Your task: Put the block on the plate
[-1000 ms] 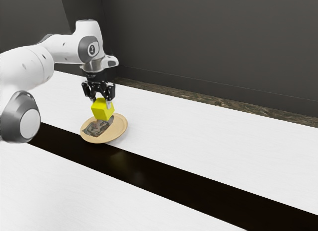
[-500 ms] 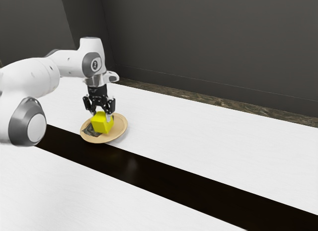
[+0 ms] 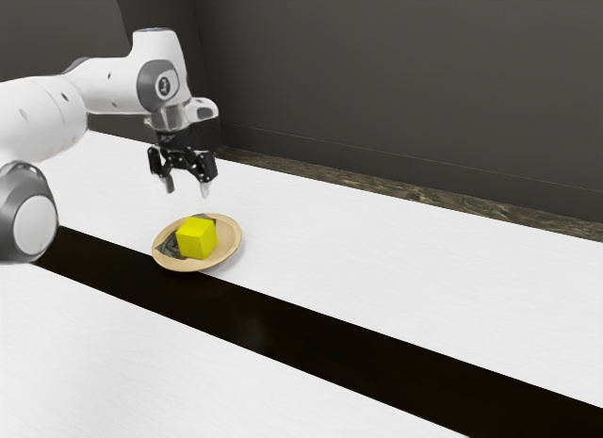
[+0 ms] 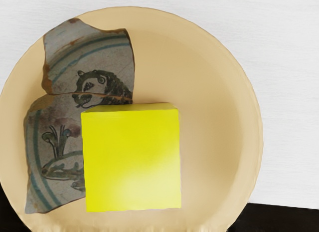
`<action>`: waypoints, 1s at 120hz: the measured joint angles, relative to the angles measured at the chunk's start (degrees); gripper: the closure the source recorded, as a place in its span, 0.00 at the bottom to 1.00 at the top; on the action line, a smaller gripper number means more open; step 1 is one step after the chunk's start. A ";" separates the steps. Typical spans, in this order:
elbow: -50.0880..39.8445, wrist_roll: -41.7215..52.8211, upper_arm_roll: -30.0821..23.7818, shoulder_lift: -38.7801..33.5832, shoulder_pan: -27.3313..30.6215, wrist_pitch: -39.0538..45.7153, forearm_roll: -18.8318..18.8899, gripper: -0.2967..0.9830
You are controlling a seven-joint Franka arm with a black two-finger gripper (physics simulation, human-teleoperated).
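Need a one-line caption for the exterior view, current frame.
Open gripper hovering above the yellow block, which rests on the tan plate on the white table.

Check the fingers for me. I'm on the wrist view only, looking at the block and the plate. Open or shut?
Observer: Open. In the exterior view the fingers stand apart with nothing between them.
Operator: OK. Any height between them and the block?
Observer: Yes, they hang above the block with a clear gap.
Operator: Which side does the arm come in from?
Observer: The arm reaches in from the exterior view's left.
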 joint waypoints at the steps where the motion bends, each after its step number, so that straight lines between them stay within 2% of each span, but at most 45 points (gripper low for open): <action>1: -0.63 0.01 -0.08 -0.62 -0.08 0.02 -0.03 0.25; 17: -12.75 0.06 -0.50 -12.77 -2.41 0.90 -0.94 0.24; 38: -28.93 0.07 -2.36 -29.70 -5.13 2.09 -4.12 0.24; 57: -34.55 0.04 -6.17 -40.12 -6.28 1.13 -5.98 0.23; 91: -31.20 -0.32 -7.21 -41.63 -5.30 -4.65 -7.03 0.23; 120: -31.14 -0.49 -7.31 -40.06 -5.23 -6.10 -4.90 0.23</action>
